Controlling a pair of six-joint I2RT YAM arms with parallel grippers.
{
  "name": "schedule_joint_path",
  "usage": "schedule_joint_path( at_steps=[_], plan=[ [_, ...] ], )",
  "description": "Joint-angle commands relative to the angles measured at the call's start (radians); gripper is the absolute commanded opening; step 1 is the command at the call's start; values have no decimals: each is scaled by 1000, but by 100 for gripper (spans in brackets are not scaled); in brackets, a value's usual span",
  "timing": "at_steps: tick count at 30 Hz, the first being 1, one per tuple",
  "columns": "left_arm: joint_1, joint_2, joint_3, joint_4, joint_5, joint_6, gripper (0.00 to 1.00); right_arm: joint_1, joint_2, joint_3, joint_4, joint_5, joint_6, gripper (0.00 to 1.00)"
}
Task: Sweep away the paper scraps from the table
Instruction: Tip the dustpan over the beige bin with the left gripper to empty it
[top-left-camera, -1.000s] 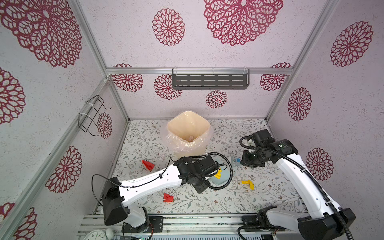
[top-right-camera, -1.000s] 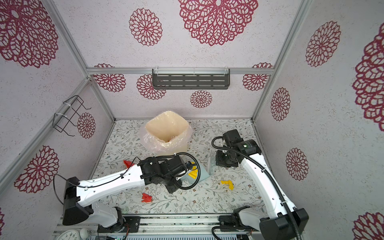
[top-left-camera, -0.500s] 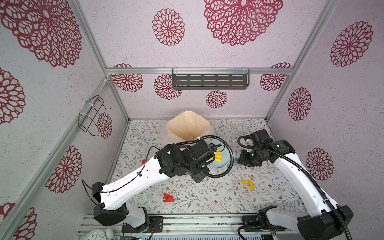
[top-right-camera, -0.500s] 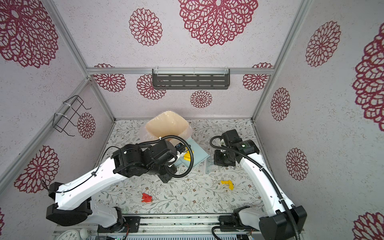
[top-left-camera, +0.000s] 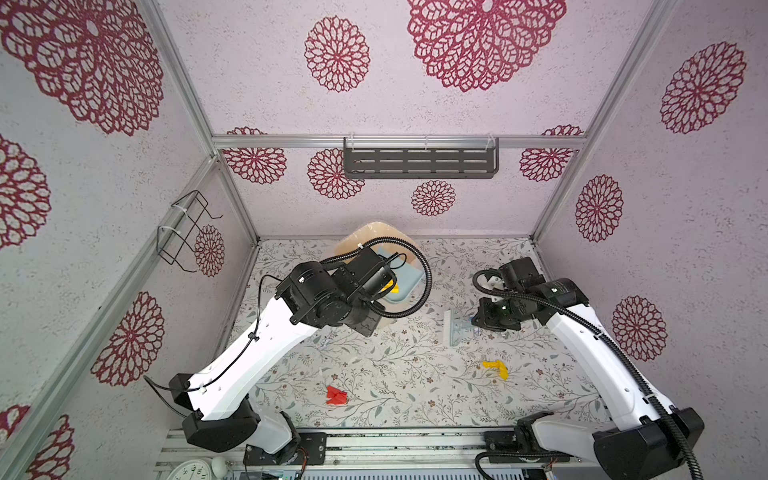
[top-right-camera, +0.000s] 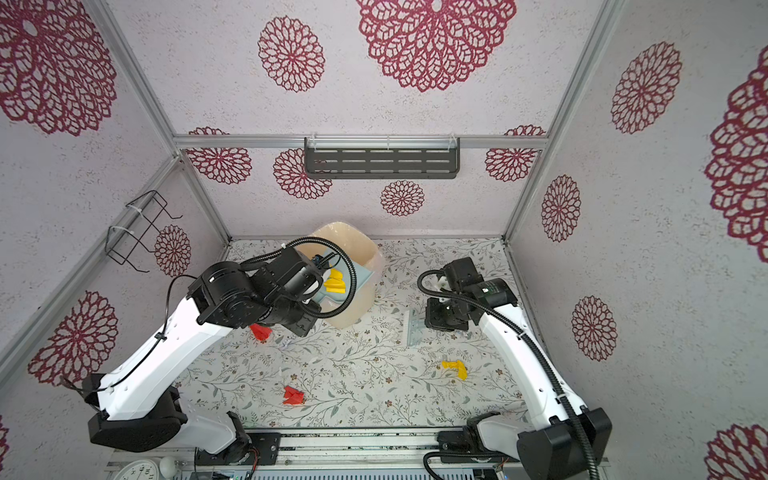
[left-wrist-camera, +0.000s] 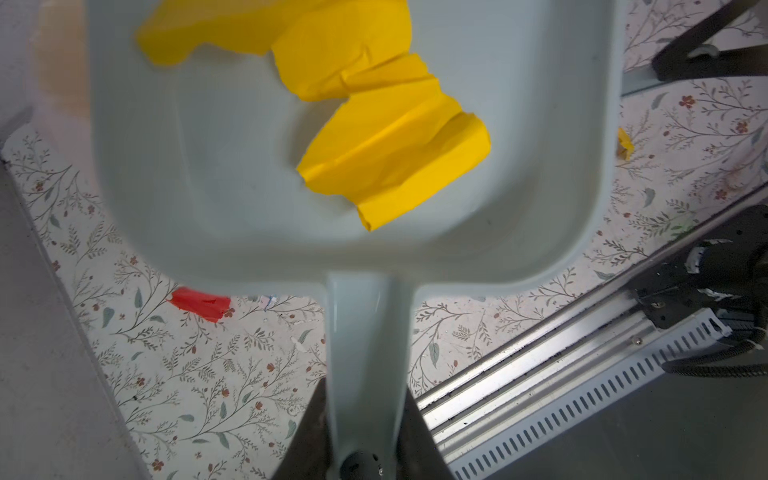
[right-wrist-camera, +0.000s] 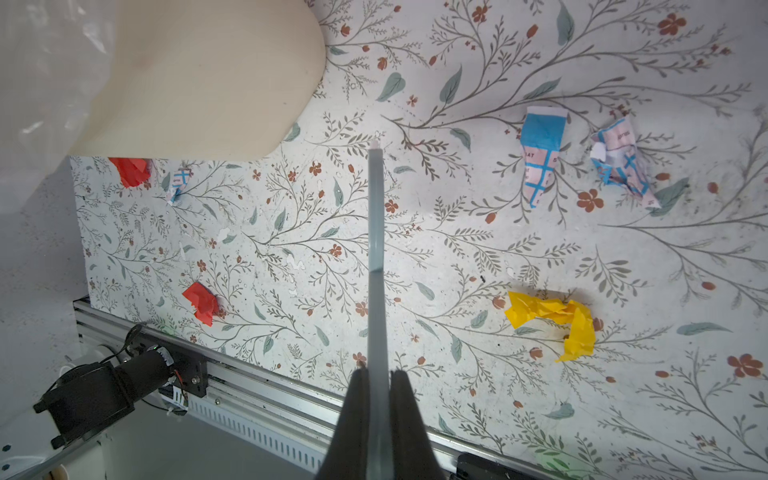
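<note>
Across the table (top-left-camera: 395, 365) lie paper scraps (top-left-camera: 336, 395), between flowered walls (top-left-camera: 415, 104).

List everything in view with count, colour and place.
dustpan: 1, pale blue, over the bin
bin: 1, beige, back of table
brush: 1, pale, right of bin
yellow scraps: 2, yellow, one in dustpan, one on table front right
red scraps: 2, red, one front centre, one beside left arm
printed scraps: 3, white-blue, two near brush, one by a red scrap
table: 1, white, leafy print
shelf: 1, dark grey, back wall
wire rack: 1, black, left wall
left gripper: 1, black, shut on dustpan handle
right gripper: 1, black, shut on brush
</note>
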Motion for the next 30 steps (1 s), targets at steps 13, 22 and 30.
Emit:
schedule_joint_path(
  at_steps=[13, 22, 30],
  plan=[
    [277, 40, 100, -50, -120, 89, 0, -6, -13, -10, 43, -70, 6, 0],
    [309, 154, 146, 7, -225, 236, 0, -6, -37, -23, 12, -61, 10, 0],
    [287, 261, 204, 59, -367, 370, 0, -6, -76, -69, 5, -79, 46, 0]
  ],
)
